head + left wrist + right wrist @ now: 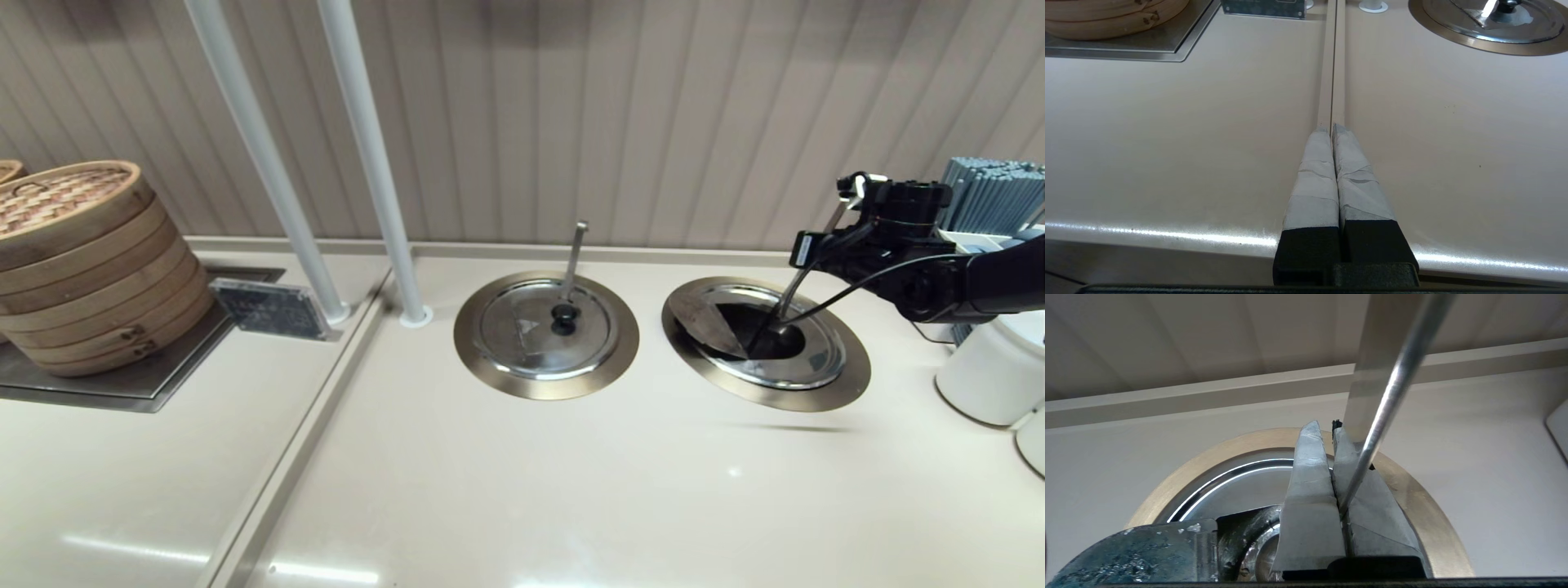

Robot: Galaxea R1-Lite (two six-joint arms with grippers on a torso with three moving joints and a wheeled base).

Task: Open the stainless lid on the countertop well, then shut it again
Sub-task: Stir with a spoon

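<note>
Well, my right gripper (849, 194) hangs above the back edge of the countertop well (849, 384), fingers (1310, 486) pressed together against the slanting ladle handle (796, 286). The stainless lid (816, 359) sits in the collar, its flap tipped up, dark opening showing. Left gripper (1331, 128) parked low over the counter, fingers closed together.

No text can be read; the small placard (269, 308) by the steamer stays illegible.
</note>
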